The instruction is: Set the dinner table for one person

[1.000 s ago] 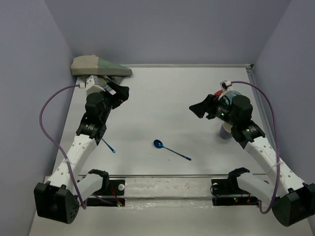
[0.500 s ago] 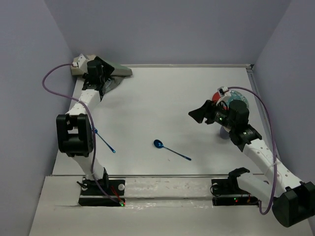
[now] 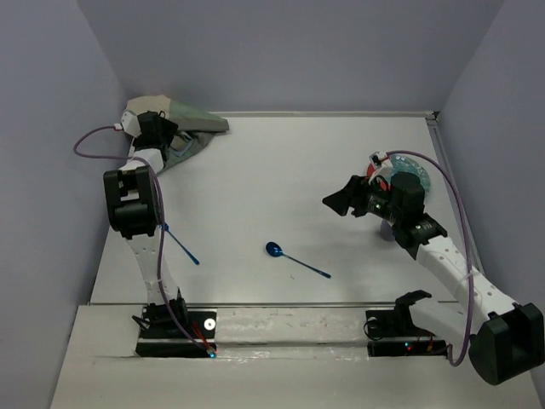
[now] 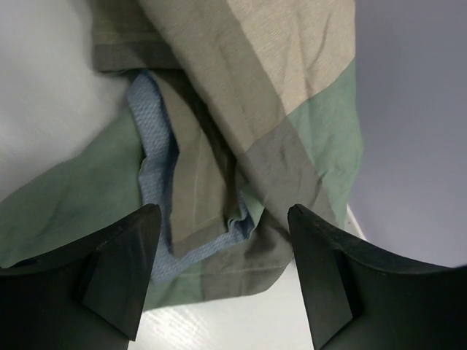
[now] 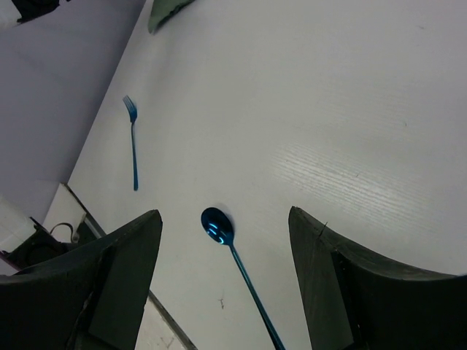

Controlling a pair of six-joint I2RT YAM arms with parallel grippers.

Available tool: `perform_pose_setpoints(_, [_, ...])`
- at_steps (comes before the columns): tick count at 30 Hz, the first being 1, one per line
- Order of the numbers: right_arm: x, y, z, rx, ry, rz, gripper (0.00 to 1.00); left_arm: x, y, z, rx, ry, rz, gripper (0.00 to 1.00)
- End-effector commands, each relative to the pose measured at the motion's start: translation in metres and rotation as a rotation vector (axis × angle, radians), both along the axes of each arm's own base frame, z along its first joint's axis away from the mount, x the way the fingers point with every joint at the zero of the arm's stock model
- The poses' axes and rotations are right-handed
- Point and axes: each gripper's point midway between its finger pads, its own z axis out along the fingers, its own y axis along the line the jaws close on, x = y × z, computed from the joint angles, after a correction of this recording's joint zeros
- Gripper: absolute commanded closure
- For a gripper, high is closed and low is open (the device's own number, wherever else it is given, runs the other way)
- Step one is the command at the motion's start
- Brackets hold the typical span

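Left tool [image 4: 222,255] has shifted further over the placemat [image 4: 292,109], spread wide, holding nothing; right tool [image 5: 225,288] is away from the placemat, also open and empty.

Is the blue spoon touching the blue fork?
Apart. The right wrist view shows bare white table between the spoon and the fork.

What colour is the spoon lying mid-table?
Shiny blue, bowl and handle alike. The spoon shows best in the right wrist view.

1. A placemat [image 3: 194,129] lies in the far left corner of the counter [image 3: 281,170].
2. A fork [image 3: 179,245] lies near left.
3. A spoon [image 3: 294,260] lies right of the fork.
4. A plate [image 3: 422,169] sits at the right.
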Motion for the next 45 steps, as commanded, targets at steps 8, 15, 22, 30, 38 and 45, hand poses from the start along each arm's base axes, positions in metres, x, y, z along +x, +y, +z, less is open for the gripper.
perform_pose_setpoints(8, [0.011, 0.015, 0.002, 0.009, -0.032, 0.065, 0.24, 0.060, 0.006, 0.046, -0.045, -0.216, -0.031, 0.23])
perform_pose_setpoints(15, [0.015, 0.019, -0.004, 0.013, -0.012, 0.076, 0.25, 0.069, 0.009, 0.036, -0.079, -0.210, -0.010, 0.30])
perform_pose_setpoints(22, [0.017, 0.020, -0.004, 0.018, -0.013, 0.076, 0.25, 0.062, 0.024, 0.029, -0.051, -0.175, 0.058, 0.30])
perform_pose_setpoints(30, [0.022, 0.022, -0.007, 0.016, 0.001, 0.075, 0.25, 0.078, 0.017, 0.026, -0.098, -0.212, 0.021, 0.40])
perform_pose_setpoints(38, [0.031, 0.026, -0.012, 0.024, 0.019, 0.075, 0.25, 0.088, 0.014, 0.037, -0.086, -0.259, -0.010, 0.92])
perform_pose_setpoints(45, [0.058, 0.032, -0.004, 0.039, -0.012, 0.028, 0.22, 0.081, -0.021, 0.091, -0.063, -0.361, -0.119, 1.00])
